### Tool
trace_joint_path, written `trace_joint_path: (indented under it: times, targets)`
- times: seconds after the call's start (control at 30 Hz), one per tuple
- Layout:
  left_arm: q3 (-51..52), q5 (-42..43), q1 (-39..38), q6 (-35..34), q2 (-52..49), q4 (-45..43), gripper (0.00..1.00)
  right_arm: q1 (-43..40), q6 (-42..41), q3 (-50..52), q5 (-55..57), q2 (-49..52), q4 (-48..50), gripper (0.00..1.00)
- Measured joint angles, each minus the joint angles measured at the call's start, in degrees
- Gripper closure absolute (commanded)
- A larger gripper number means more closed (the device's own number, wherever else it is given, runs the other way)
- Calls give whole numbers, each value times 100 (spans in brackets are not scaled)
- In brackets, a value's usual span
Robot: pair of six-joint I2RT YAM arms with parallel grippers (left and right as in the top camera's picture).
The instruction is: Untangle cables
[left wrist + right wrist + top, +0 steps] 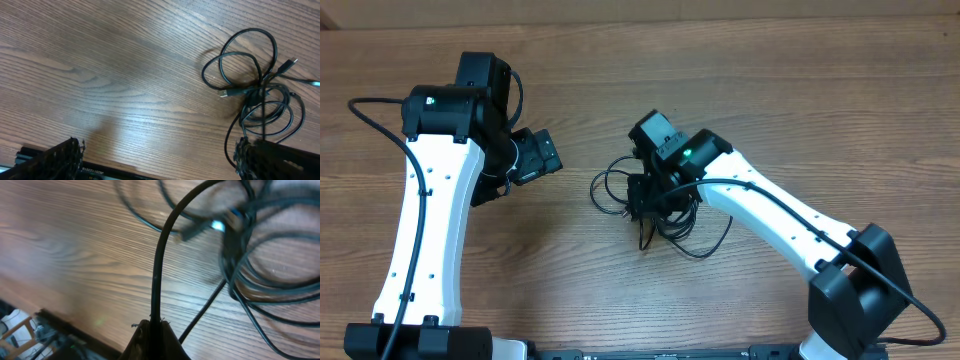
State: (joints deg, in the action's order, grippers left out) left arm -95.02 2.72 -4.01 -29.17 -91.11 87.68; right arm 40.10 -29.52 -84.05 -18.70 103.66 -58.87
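- Bench (570, 280): a wood-grain top that fills the overhead view and carries everything below.
- Cables (665, 215): thin black cords in one loose tangle near the middle of the bench, about midway between the left and right edges. One loop spreads toward the left edge and another bows toward the near right corner. In the left wrist view the cords cross one another at a knot-like centre, with several rings fanning out around it.
- Plug (225, 93): a small metal-tipped end lying flat on the wood on the left side of the tangle. A second such tip sticks out on the opposite side.
- Right arm (770, 215): white, reaching from the near right corner in to the middle of the bench, with its black wrist directly over the tangle.
- Right fingers (145, 340): pressed together and pinching a single cord, which rises from between them and arches over toward the rest of the pile. A second straight cord runs just beside them. Their tips do not touch the wood.
- Left arm (425, 230): white, rising from the near left corner, with its wrist turned toward the tangle.
- Left fingers (50, 160): spread wide with nothing between them, well apart from the tangle on its left-edge side.
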Motion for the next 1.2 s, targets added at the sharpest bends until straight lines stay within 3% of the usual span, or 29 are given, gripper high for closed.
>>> trace_joint_path:
  times: [0.2, 0.47, 0.83, 1.2]
  targets:
    - [0, 0, 0, 0, 0, 0, 1, 0, 435, -1397, 136, -433, -354, 96]
    - [0, 0, 0, 0, 0, 0, 0, 0, 627, -3005, 1436, -1541, -629, 96]
    - [0, 0, 0, 0, 0, 0, 0, 0, 667, -3112, 4393, -2218, -1198, 96]
    - [0, 0, 0, 0, 0, 0, 0, -4, 162, -3112, 4557, -2081, -2435, 96]
